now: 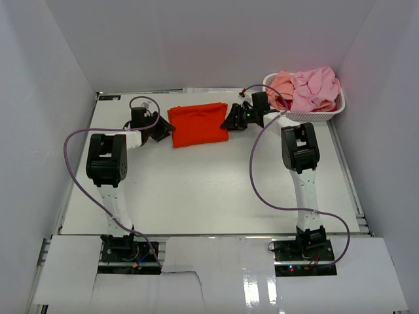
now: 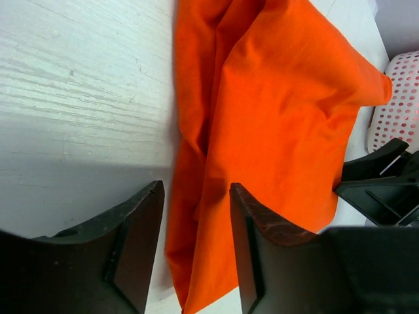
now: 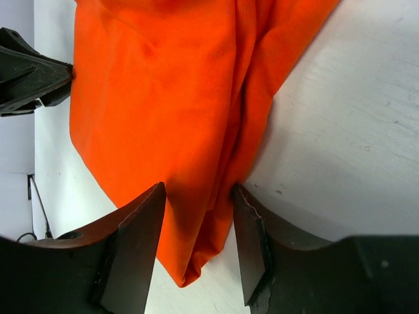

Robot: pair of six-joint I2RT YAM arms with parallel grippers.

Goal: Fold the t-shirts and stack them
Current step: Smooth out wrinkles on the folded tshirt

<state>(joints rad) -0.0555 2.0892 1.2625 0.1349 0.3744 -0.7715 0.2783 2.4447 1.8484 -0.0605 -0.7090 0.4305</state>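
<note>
Item 1. A white perforated plastic basket stands at the far right corner of the white table. It holds a heap of loose shirts: a light pink cloth t-shirt on top and a salmon-peach cloth t-shirt at the heap's left side.

Item 2. A bright orange-red cloth t-shirt, folded into a rough rectangle, lies flat on the table to the left of the basket and clear of it. Its folded layers show as long creases in both wrist views.

Item 3. The right gripper lies between the basket and the orange-red t-shirt, at the shirt's basket-side edge. Its jaws stand parted, astride that edge, with a corner of the cloth lying in the gap. The fingers are low against the table.

Item 4. The left gripper is at the shirt's opposite edge, the side farthest from the basket. Its jaws are likewise parted, with the folded edge of the cloth running between them. Its fingers also sit low to the table. Each wrist view shows the other gripper across the shirt.
</note>
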